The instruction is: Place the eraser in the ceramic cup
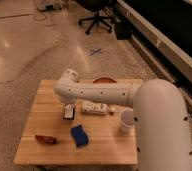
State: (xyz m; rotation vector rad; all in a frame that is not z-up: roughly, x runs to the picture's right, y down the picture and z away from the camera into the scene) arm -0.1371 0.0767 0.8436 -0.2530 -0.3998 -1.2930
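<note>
My gripper, a small black block with a white label, is at the table's left middle. The gripper hangs down from the white wrist and is shut, about a hand's width above the wood. The white ceramic cup stands upright to the right, next to my arm's big white link. The cup is well over a hand's width right of the gripper.
A white tube-like packet lies between the gripper and the cup. A blue spongy block lies in front. A brown item is at the front left, an orange-red bowl at the back edge of the wooden table.
</note>
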